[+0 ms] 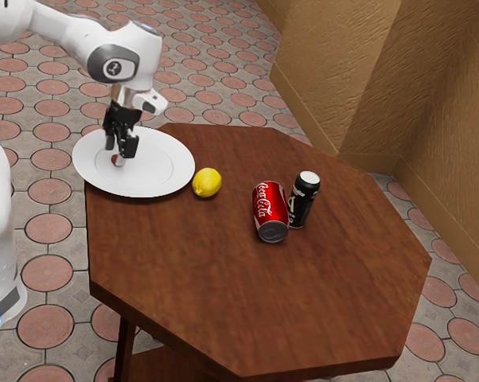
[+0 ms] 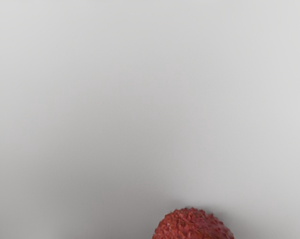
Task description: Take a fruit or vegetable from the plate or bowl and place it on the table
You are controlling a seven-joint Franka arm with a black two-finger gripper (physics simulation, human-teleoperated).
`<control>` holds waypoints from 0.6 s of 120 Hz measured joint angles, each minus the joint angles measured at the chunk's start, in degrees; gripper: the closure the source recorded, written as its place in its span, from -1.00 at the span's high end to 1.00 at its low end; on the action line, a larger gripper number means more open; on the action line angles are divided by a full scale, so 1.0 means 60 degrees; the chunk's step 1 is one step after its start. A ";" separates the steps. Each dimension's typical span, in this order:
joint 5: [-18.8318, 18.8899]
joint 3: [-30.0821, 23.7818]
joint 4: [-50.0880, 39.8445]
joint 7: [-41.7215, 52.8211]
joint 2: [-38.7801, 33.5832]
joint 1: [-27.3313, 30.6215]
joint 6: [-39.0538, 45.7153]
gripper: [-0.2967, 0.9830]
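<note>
Over the white plate (image 1: 133, 186), my black gripper (image 1: 120, 150) points downward with its fingers apart. A small red lychee (image 1: 118, 161) lies on the plate, just below and between the fingertips in the exterior view; part of it may be hidden behind them. In the wrist view the lychee (image 2: 194, 225) has a bumpy red skin and is cut off by the lower edge, with the pale plate surface (image 2: 140, 99) around it.
A yellow lemon (image 1: 207, 182) rests on the wooden table (image 1: 247, 294) beside the plate's rim. Farther toward the exterior view's right are a tilted red Coca-Cola can (image 1: 270, 210) and a black can (image 1: 304, 199), close together.
</note>
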 joint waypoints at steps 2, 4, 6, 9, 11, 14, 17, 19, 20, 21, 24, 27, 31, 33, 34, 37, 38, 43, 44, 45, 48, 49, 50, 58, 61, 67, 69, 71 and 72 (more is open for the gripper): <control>0.0000 0.0000 0.0000 0.0000 0.0002 0.0000 0.0009 0.22; 0.0000 0.0000 -0.0001 0.0000 0.0003 0.0000 0.0018 0.21; 0.0001 0.0000 -0.0003 0.0000 0.0004 0.0000 0.0025 0.20; 0.0001 0.0000 -0.0004 -0.0001 0.0009 0.0000 0.0036 0.18; 0.0001 0.0000 -0.0004 -0.0001 0.0023 0.0000 0.0042 0.16; 0.0001 0.0000 -0.0005 -0.0001 0.0044 0.0002 0.0051 0.14; 0.0001 0.0000 -0.0006 -0.0001 0.0057 0.0003 0.0059 0.12; 0.0001 0.0000 -0.0006 -0.0001 0.0063 0.0002 0.0063 0.11; 0.0001 0.0000 -0.0006 -0.0001 0.0066 0.0002 0.0065 0.10; 0.0001 0.0000 -0.0006 -0.0001 0.0070 0.0001 0.0067 0.10; 0.0002 0.0000 -0.0006 -0.0001 0.0079 0.0001 0.0073 0.08; 0.0001 0.0000 -0.0006 -0.0002 0.0084 0.0002 0.0078 0.07; 0.0000 0.0000 -0.0006 -0.0002 0.0089 0.0005 0.0086 0.04; 0.0000 0.0000 -0.0006 -0.0002 0.0090 0.0004 0.0089 0.03; 0.0000 0.0000 -0.0006 -0.0002 0.0091 0.0003 0.0091 0.02; -0.0001 0.0004 -0.0006 -0.0002 0.0092 0.0006 0.0095 0.01; -0.0002 0.0005 -0.0008 -0.0002 0.0092 0.0005 0.0097 0.00; -0.0003 0.0003 -0.0015 -0.0003 0.0093 0.0004 0.0103 -0.05; -0.0003 0.0003 -0.0016 -0.0003 0.0093 0.0003 0.0104 -0.07; -0.0004 0.0002 -0.0017 -0.0003 0.0094 0.0003 0.0105 -0.08; -0.0005 0.0001 -0.0018 -0.0003 0.0094 0.0001 0.0107 -0.13; -0.0005 0.0001 -0.0017 -0.0003 0.0092 0.0003 0.0107 -0.15; -0.0005 0.0001 -0.0015 -0.0003 0.0090 0.0005 0.0107 -0.16; -0.0005 0.0000 -0.0010 -0.0005 0.0075 0.0011 0.0110 -0.26; -0.0003 0.0000 -0.0009 -0.0006 0.0071 0.0009 0.0111 -0.27; 0.0004 -0.0003 -0.0005 -0.0010 0.0067 0.0006 0.0114 -0.29; 0.0006 -0.0006 -0.0002 -0.0011 0.0066 0.0008 0.0115 -0.29; 0.0008 -0.0028 0.0001 -0.0012 0.0062 0.0010 0.0115 -0.29; 0.0009 -0.0044 0.0002 -0.0012 0.0060 0.0011 0.0115 -0.29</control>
